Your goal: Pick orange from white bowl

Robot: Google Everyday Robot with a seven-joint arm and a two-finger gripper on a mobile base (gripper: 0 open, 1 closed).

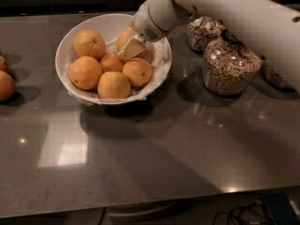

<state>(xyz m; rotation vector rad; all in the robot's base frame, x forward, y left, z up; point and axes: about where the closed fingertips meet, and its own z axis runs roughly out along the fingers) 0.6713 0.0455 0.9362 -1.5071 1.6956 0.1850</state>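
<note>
Dark grey shiny counter (154, 163) holds everything. At the back of the wide white bowl (101, 21) sits the round deep-orange orange (123, 36), tucked near the far wall. The pale yellow gripper (131, 48) on the fat white arm (225, 8) leans down right against this orange, likely because it is the easiest one to reach from behind. I cannot tell if the claw is apart or together. Crumpled white paper (158, 55) lines the bowl, probably to stop fruit rolling. Five more oranges (84, 72) crowd the front. Round glass jars of brown grain (229, 67) stand to the right, near the bowl.
</note>
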